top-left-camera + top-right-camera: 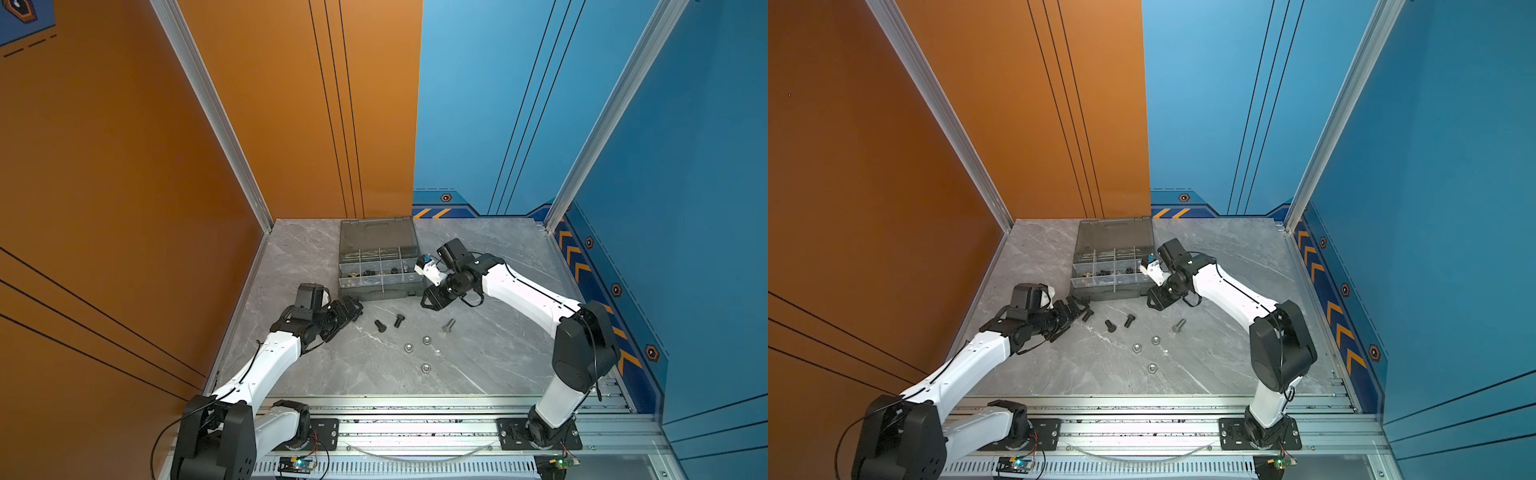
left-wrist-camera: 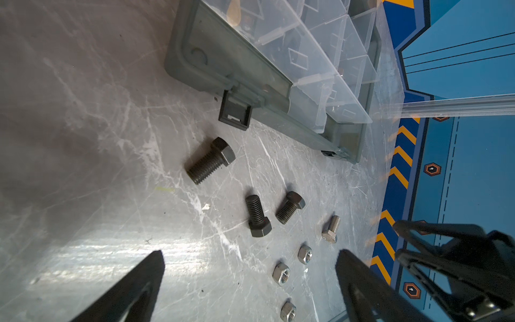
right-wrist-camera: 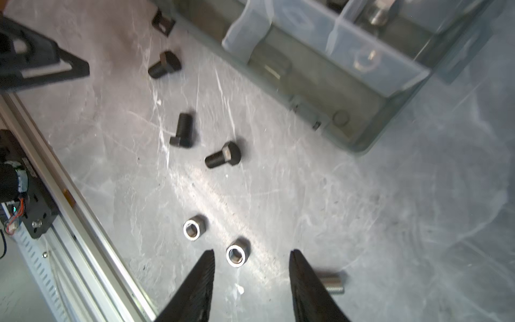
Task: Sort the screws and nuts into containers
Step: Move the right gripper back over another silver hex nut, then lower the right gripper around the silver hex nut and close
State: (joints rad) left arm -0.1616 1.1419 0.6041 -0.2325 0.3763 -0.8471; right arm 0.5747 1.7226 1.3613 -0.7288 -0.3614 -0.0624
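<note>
In both top views we see the case at twelve o'clock on the table. Loose screws and nuts lie in the middle. The left pincer is at nine o'clock from them, the right pincer at one. The left wrist view shows its pincer wide open, holding nothing. The right wrist view shows its pincer half open, also empty.
</note>
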